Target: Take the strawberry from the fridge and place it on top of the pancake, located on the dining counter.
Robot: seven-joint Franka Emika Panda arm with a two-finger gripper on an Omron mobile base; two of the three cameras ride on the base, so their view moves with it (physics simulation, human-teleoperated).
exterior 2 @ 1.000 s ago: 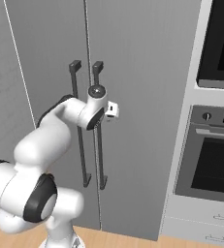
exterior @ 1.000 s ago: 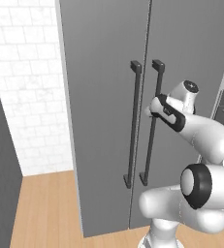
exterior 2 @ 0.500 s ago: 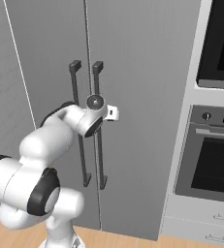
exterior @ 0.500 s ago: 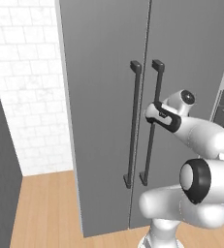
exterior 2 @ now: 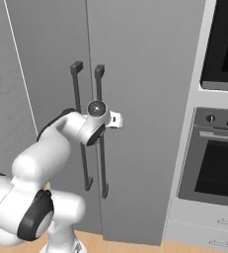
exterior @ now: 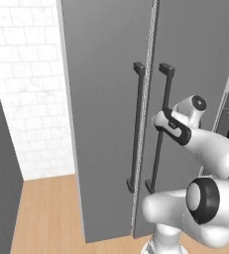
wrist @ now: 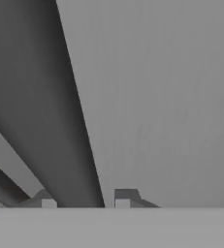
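Gripper fingers clamp a black vertical bar handle on the right door of the fridge, a little above the handle's midpoint, as the white arm reaches up from the mobile base toward the just-opening grey cabinet. Seen along the hand, the dark bar runs up between the two small finger tips, one on either side of it, with the flat grey door panel behind. The right fridge door has just begun to open and the left is shut, their seam running straight down between the paired handles, and the second handle on the left door stands just beside the gripped one, untouched. From the right base camera the wrist sits against the right handle, with the left handle partly crossed by the forearm. A white brick wall and light wood floor flank the fridge on one side; a built-in oven with a dark glass door stands in a pale cabinet column on the other, with a second dark appliance window above it.
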